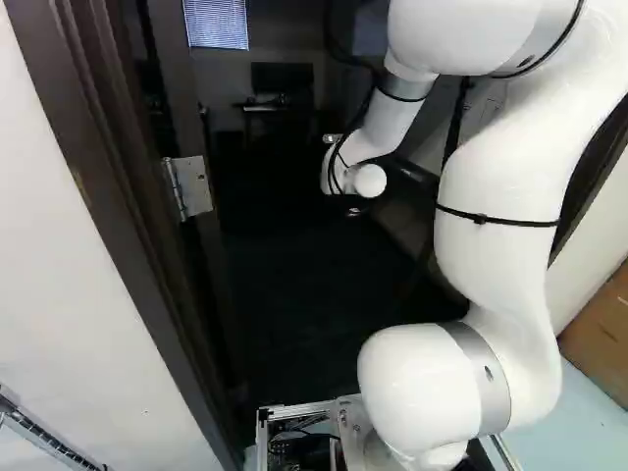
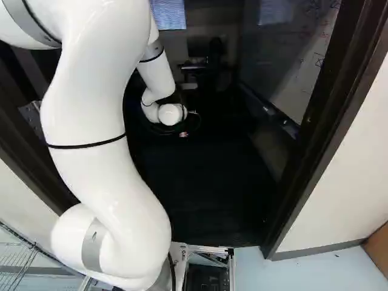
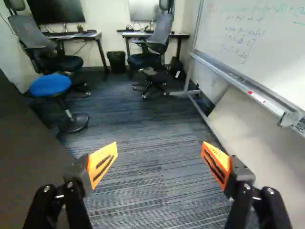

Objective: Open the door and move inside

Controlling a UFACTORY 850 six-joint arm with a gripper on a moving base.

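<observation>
Striped carpet (image 3: 143, 114) spreads through room beyond doorway; blue stool (image 3: 50, 85), office chairs (image 3: 152, 43) and whiteboard (image 3: 257, 43) ahead of you. Door (image 3: 26, 157) stands open, hinge (image 1: 192, 186) visible at left of left base view. Your end effector (image 2: 183, 134) reaches into room, past door frame (image 2: 327, 127). Wrist view: end effector (image 3: 159, 147) has fingers spread wide apart, carpet visible between them. Door lies beside end effector, on stool's side; you can't tell whether they touch.
</observation>
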